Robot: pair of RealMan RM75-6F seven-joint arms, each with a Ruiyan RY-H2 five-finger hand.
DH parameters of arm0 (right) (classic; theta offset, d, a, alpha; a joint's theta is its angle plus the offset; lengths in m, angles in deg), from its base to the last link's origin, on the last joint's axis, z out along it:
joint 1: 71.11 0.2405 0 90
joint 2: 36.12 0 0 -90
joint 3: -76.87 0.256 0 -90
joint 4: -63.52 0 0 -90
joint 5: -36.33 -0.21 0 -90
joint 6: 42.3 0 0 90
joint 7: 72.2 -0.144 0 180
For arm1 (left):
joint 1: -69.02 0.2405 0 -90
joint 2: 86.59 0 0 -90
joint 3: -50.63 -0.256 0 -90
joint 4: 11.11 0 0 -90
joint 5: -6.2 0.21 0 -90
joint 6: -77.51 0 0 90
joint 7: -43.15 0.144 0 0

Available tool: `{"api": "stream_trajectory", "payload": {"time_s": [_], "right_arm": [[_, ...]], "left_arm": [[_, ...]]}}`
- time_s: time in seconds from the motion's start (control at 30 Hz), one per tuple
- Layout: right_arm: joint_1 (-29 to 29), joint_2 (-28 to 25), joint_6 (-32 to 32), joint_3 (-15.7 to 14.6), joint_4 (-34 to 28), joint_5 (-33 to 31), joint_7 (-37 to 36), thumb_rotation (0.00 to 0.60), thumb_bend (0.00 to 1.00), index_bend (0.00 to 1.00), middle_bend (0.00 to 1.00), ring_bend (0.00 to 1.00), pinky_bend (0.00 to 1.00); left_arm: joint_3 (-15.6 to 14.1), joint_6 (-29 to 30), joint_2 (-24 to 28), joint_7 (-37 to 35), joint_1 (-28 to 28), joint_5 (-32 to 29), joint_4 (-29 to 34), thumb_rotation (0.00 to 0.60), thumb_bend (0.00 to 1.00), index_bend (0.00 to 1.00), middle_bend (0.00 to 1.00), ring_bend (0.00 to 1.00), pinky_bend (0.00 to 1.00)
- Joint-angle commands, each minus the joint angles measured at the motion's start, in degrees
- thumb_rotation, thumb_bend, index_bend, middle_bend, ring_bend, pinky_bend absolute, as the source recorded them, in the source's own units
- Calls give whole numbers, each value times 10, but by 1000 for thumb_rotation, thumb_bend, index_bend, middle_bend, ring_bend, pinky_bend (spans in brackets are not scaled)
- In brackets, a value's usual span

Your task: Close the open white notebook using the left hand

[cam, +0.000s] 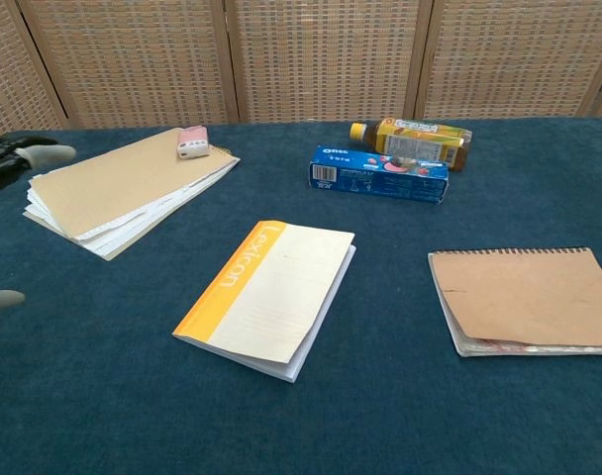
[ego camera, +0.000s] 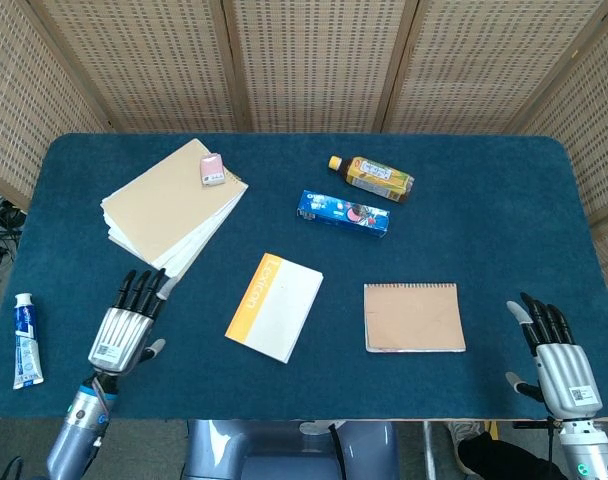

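The white notebook (ego camera: pixel 275 306) (cam: pixel 267 296) lies closed and flat in the middle of the table, its cream cover with an orange spine strip facing up. My left hand (ego camera: pixel 130 323) hovers well to the left of it, near the front left of the table, fingers spread and holding nothing; in the chest view only its fingertips (cam: pixel 24 158) show at the left edge. My right hand (ego camera: pixel 556 355) hovers open at the front right corner, away from everything.
A stack of tan paper (ego camera: pixel 170 207) (cam: pixel 123 186) with a small pink eraser (ego camera: pixel 212 169) lies at the back left. A blue cookie box (ego camera: pixel 344 213), a yellow bottle (ego camera: pixel 372 178), a brown spiral notebook (ego camera: pixel 414 317) and a toothpaste tube (ego camera: pixel 24 340) also lie on the blue table (ego camera: pixel 484 220).
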Motion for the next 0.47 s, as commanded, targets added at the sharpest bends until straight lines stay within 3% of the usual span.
{"api": "stream_trajectory", "payload": {"time_s": [0.03,0.47], "right_arm": [[1,3,1,0,2,1,4,600,113,3,0,0,0],[0,4,-3,-3,-2,8,10,600,112,0,0,0,0]], "left_arm": [[-9,23,36,-44,28,-14,15,600,58,0,0,0,0],[-24,34,85,-83,68,-26,11,600,45,0,0,0,0]]}}
